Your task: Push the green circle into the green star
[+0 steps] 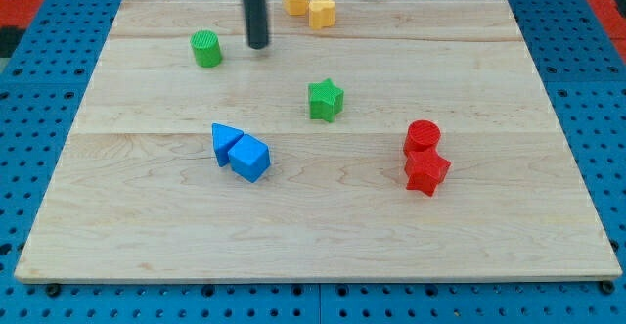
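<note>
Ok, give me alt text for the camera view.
My tip stands just right of the green circle, not touching; the green star sits lower right. Two yellow blocks sit at the top, two blue and two red below.

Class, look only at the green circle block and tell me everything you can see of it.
The green circle is a short, upright cylinder with ribbed sides, plastic by its look. It stands on the wooden board near the view's top left, touching no other block. My tip is just to its right, apart from it. The green star lies further right and lower.
</note>
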